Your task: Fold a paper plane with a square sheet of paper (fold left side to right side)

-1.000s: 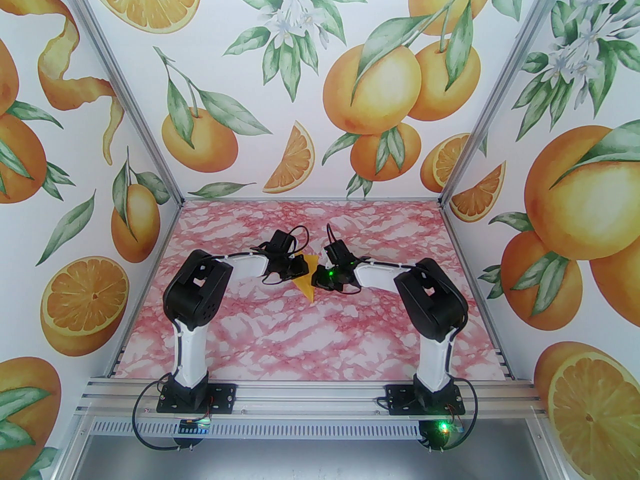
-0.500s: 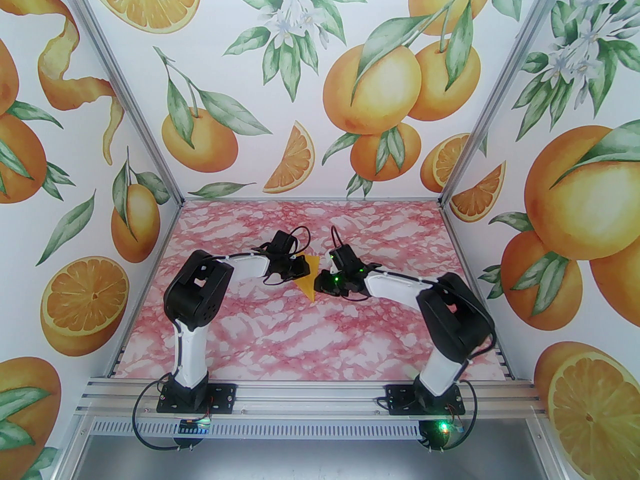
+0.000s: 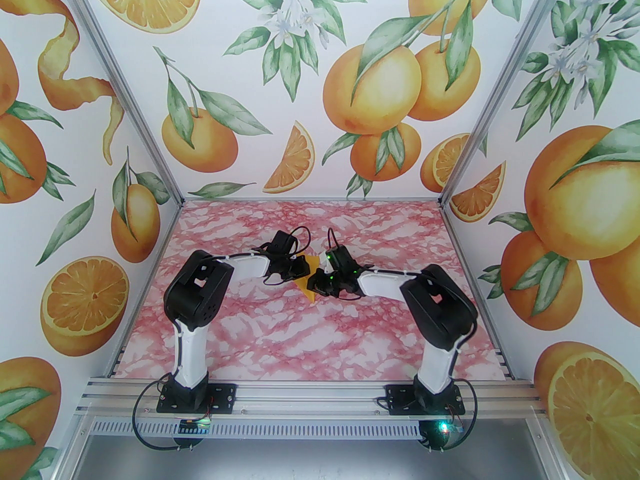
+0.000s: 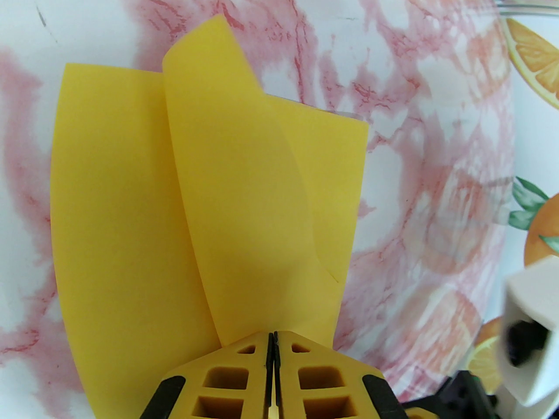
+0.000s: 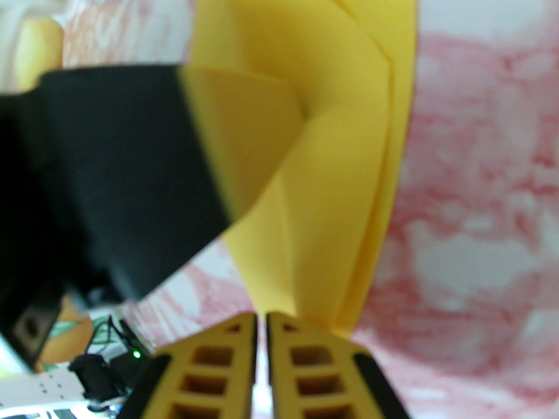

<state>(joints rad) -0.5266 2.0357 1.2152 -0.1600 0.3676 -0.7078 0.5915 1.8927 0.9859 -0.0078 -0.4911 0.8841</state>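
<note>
The square sheet of paper is sitting at the middle of the top view, above the pink marbled table, between the two grippers. The left gripper is pinching it. In the left wrist view its jaws are pressed together at the bottom centre, and the sheet is fanning upward from them in two overlapping flaps, one curling free.

The right gripper is meeting the sheet from the right of the top view. In its own view, the jaws are nearly together with only a slit between them and no paper visible in it. The layered yellow folds are rising just past the tips.

Several folds seem to be made already, but the flaps are gaping. Closing left over right and pressing the lengthwise crease flat appear to be left.
</note>
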